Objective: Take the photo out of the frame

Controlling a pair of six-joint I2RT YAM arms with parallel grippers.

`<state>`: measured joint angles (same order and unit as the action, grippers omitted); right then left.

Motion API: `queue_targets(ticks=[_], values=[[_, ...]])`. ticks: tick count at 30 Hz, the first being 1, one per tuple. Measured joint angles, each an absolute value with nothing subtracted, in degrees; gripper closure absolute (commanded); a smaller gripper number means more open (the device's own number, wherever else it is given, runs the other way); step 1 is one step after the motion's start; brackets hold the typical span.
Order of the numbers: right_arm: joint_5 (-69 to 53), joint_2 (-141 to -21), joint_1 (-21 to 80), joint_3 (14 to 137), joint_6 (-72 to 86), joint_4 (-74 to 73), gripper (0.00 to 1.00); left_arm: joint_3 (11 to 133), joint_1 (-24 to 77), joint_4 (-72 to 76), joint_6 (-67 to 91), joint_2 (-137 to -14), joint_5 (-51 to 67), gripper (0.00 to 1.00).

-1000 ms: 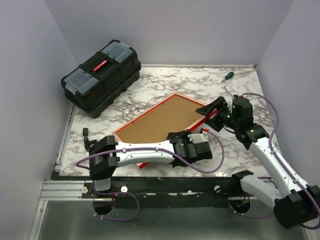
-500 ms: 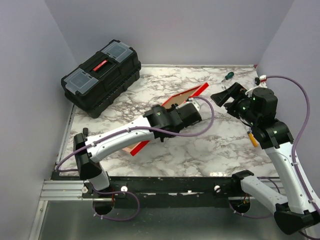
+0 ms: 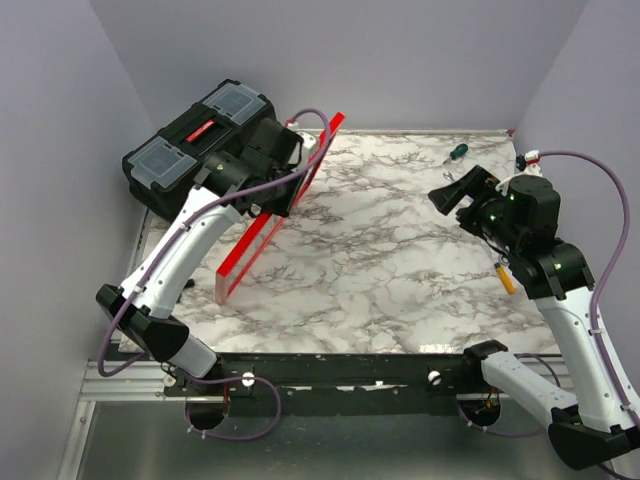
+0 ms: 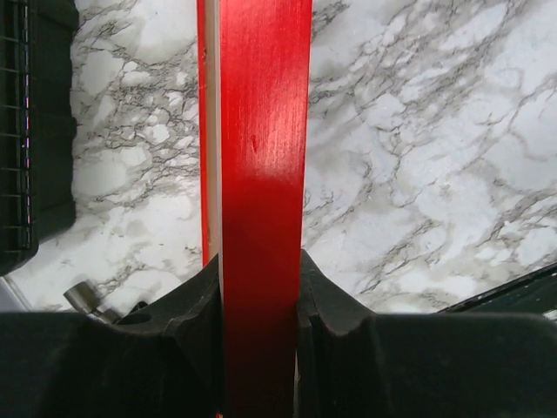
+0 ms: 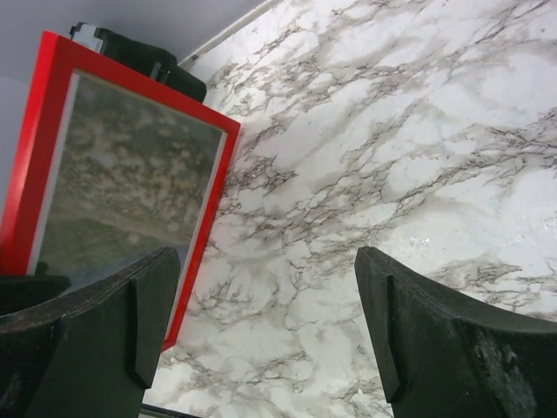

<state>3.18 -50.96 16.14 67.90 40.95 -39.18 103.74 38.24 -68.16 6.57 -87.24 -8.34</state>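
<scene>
Frame (image 3: 255, 245), just swung upright, sits clamped in my left gripper (image 4: 258, 287), photo (image 5: 130, 200) now facing my gaping, empty right gripper (image 5: 270, 296).

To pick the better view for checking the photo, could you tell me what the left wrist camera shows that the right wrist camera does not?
Only the left wrist view shows, close up, the left gripper clamped on the red edge of the frame. Only the right wrist view shows the frame's front with the photo in it, plus the open, empty right gripper. Both show the frame and the marble table.
</scene>
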Motion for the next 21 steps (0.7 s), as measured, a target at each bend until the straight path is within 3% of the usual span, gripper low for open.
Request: queue_targets(ticks=[9,21], values=[[3.16,-51.00,16.14,65.25,41.01,-39.13,0.11,105.45,25.30,-67.72,5.67,-86.37,6.42,1.00],[3.14,-51.70,16.14,63.68,41.04,-39.05,0.11,112.44,23.75,-67.66,13.54,-89.30,21.85,1.00]])
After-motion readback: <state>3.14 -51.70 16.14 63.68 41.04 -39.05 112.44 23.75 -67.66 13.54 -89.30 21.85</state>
